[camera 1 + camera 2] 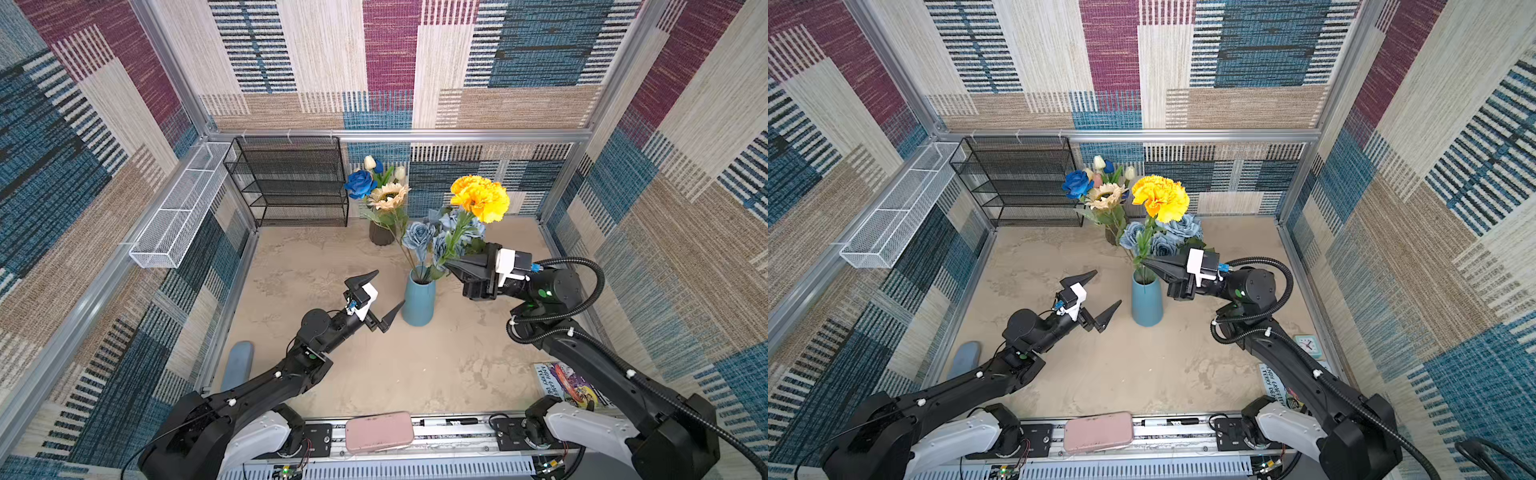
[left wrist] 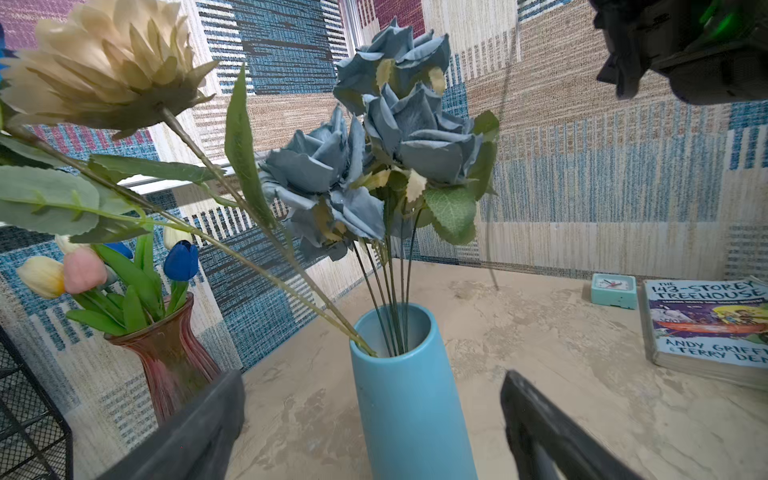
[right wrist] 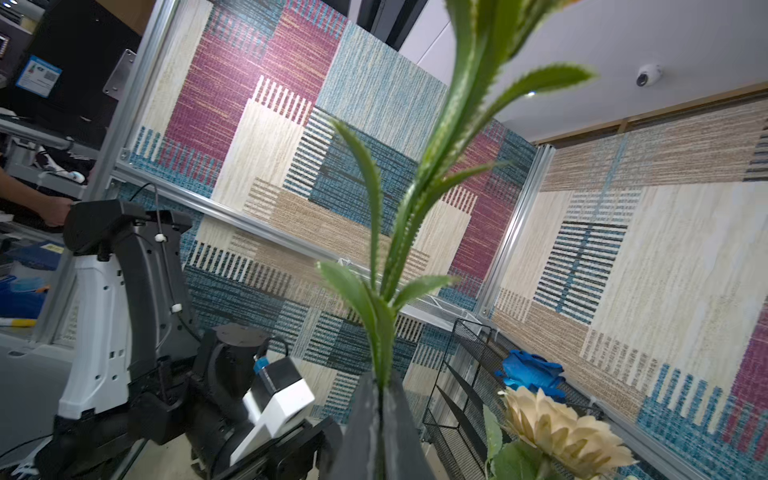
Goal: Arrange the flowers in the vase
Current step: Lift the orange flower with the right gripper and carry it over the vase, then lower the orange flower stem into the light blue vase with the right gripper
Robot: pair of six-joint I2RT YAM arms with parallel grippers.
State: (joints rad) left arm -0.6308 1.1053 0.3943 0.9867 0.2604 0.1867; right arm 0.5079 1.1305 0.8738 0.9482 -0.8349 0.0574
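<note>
A book [image 2: 706,328] on the surface bears the only clear print. In the left wrist view its cover reads "THE 143-STOREY TREEHOUSE", with "ANDY GRIFF" and "TERRY DEN" lower down, cut off at the frame edge. In both top views the book [image 1: 555,384] [image 1: 1273,384] shows parts of those two name lines. The clock [image 2: 614,289] dial and a blue sticker [image 3: 38,77] are too small to read

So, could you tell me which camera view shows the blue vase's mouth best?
The left wrist view: the blue vase stands close, with its rim and the stems inside plain. Both top views show it small, mouth partly screened by leaves. The right wrist view misses it.
</note>
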